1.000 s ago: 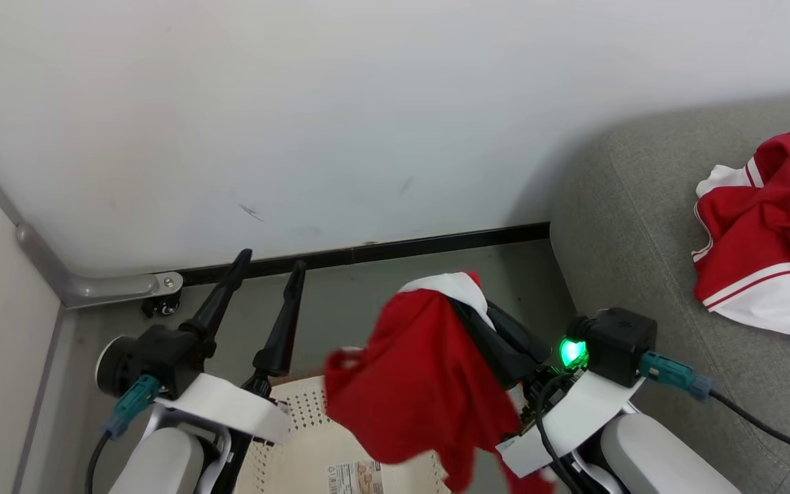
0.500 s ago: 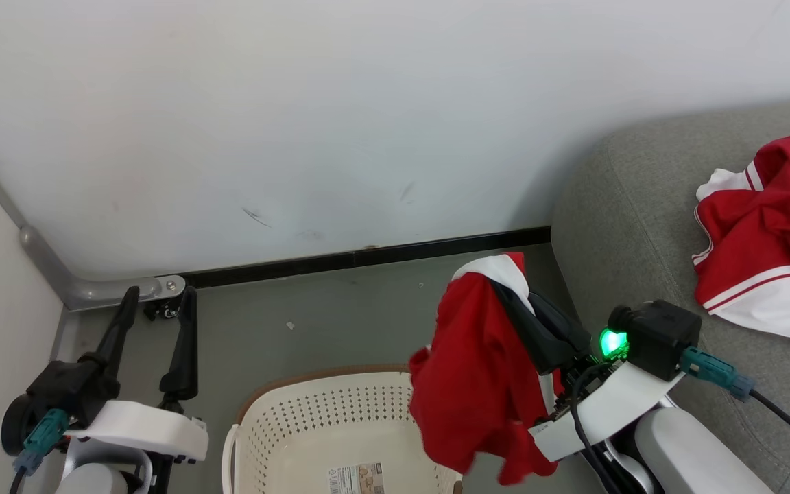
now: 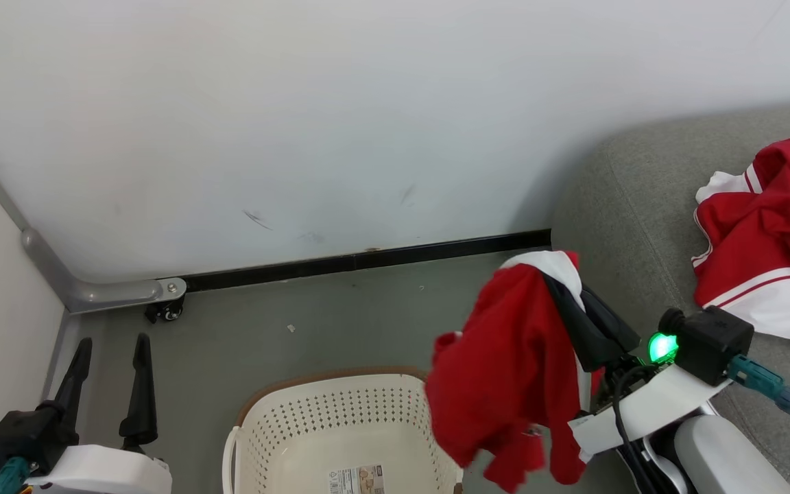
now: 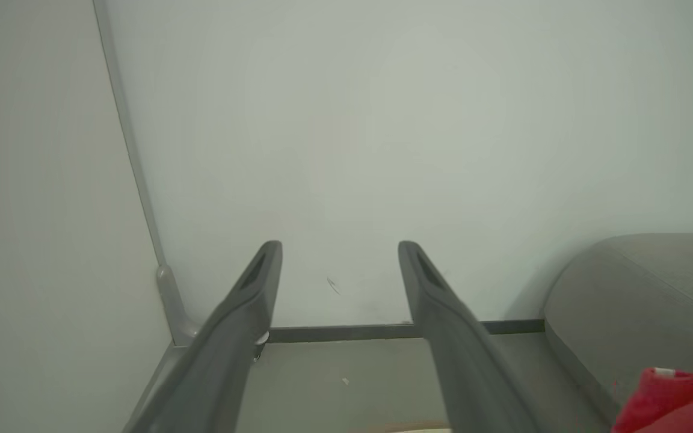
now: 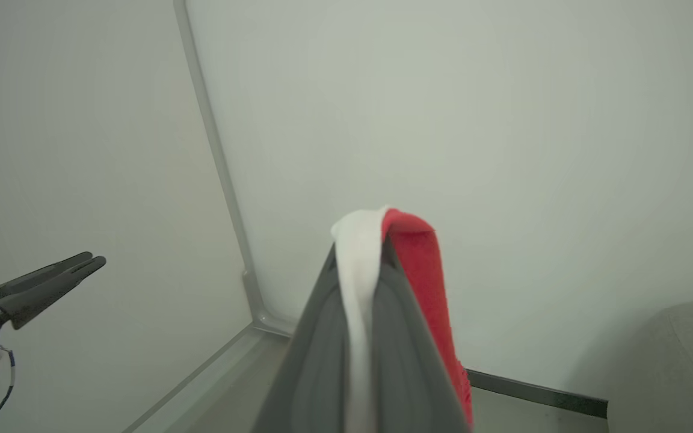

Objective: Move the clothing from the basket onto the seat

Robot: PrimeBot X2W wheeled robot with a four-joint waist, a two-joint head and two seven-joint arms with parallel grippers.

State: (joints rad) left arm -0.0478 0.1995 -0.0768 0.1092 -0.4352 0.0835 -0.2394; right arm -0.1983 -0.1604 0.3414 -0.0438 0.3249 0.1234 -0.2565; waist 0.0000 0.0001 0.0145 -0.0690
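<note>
Head view: right gripper at lower right, fingers pressed together and pinching the white-trimmed edge of a red garment. The cloth drapes off the tips and hangs free, its lower folds overlapping the right rim of the basket in frame. Basket sits bottom centre, cut by the bottom edge, inside showing bare plastic and a printed label. Sofa fills the right side, its rounded corner close to the wall. A second garment lies crumpled on the sofa at the right edge. Left gripper at lower left, fingers spread with nothing between them. A wide strip of bare floor runs between it, the basket rim and the black baseboard. A metal rail runs down the left corner to a caster. Left wrist view: fingers wide apart, with wall and baseboard ahead. Sofa corner is at right and red cloth at the lower right corner. Right wrist view: fingers closed on a white band, red cloth folded over the right finger. Left gripper is at the left edge, well apart, and the sofa at lower right.
</note>
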